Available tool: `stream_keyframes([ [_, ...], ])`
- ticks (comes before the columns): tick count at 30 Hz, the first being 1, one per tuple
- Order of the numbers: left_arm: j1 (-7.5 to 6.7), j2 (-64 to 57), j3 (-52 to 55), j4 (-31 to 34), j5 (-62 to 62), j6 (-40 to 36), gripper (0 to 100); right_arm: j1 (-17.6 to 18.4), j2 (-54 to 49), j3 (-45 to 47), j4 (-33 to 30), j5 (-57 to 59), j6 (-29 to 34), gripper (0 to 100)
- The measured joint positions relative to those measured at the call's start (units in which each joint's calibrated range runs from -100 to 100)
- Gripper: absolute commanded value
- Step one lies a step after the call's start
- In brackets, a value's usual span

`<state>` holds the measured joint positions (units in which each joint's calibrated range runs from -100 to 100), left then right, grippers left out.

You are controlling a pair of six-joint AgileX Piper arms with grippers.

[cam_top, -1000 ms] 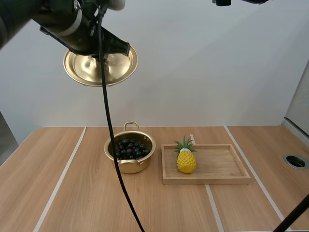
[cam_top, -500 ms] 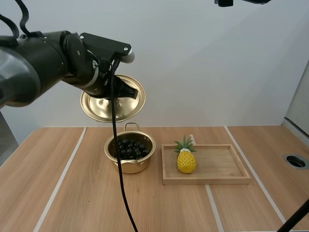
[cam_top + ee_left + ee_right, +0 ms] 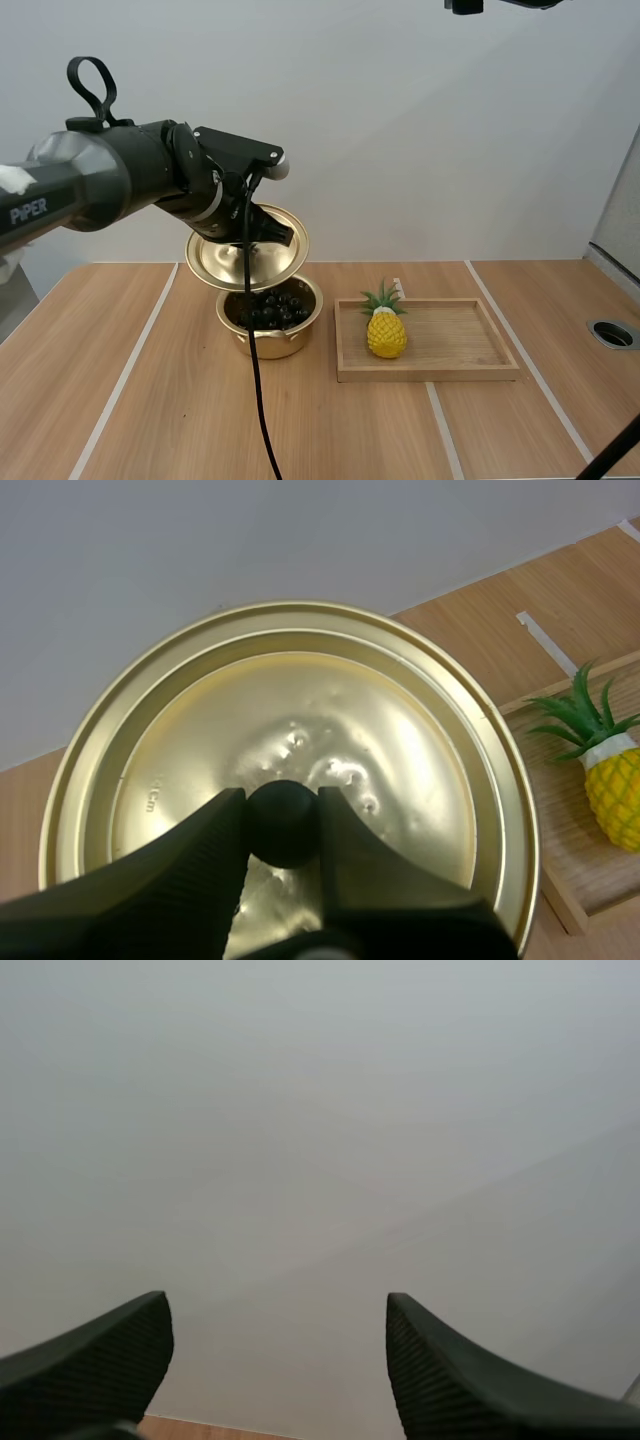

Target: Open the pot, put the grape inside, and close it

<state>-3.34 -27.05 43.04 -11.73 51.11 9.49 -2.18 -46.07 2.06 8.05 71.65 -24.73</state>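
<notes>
Above the pot [image 3: 272, 343], left gripper [image 3: 283, 818] is clamped on the black knob [image 3: 284, 834] of the gold lid [image 3: 400, 750]: fingers only narrowly apart, knob pinched between their ribbed faces. Lid hangs tilted, top face turned toward the high camera, its lower edge over the pot's back-left rim; whether the two touch cannot be told. Pot stands on the table [image 3: 150, 400], mouth mostly uncovered, dark grapes [image 3: 268, 308] inside. Wooden tray [image 3: 440, 373] lies just right of the pot, apart from it, with a yellow pineapple [image 3: 386, 334] upright at its left end. Right gripper [image 3: 275, 1312] faces a plain wall, fingers spread wide, nothing between them
</notes>
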Motion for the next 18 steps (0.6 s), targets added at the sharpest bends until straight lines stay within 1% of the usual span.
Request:
stream_keyframes([
  [6,0.00,4.72,0.00,-4.57,0.75,3.77,0,0.00,0.00,0.00,0.00,0.93,0.00,100],
  [18,0.00,12.99,0.00,-5.83,-2.00,4.53,0,0.00,0.00,0.00,-0.10,3.99,0.00,100],
])
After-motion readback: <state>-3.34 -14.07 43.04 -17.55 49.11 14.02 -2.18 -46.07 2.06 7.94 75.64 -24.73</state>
